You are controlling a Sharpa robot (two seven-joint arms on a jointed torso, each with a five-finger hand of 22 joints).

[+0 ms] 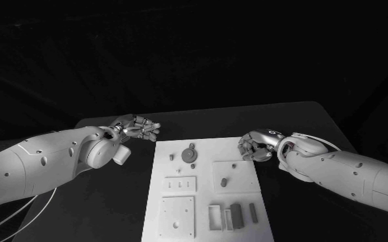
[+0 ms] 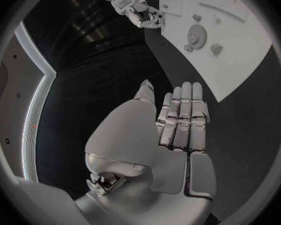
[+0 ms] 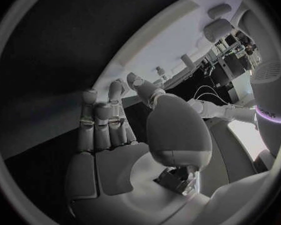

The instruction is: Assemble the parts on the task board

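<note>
Hovering at the far corners of the white task board point(image 1: 208, 194), both hands hold nothing; left hand point(image 1: 139, 128) sits over the black tabletop point(image 1: 109, 203) just off the board's far left corner, fingers point(image 2: 181, 116) straight and pressed side by side in the left wrist view, thumb apart from them, nothing between; right hand point(image 1: 259, 145) sits at the board's far right edge, over or just beside the corner, cannot tell if it touches; its fingers point(image 3: 103, 122) stand side by side, slightly bent, thumb set apart, palm bare in the right wrist view; task board lies flat mid-tabletop, long side running away from the robot; round gear-like part point(image 1: 188, 154) on the far section with a small peg point(image 1: 171, 156) beside it; small dark part point(image 1: 224, 182) on the square plate on the right; three-slot plate point(image 1: 179, 184) on the left; larger square plate point(image 1: 177, 216) with a hole at the near left; upright blocks point(image 1: 232, 216) grouped at the near right, a slim bar point(image 1: 253, 213) just beside them.
</note>
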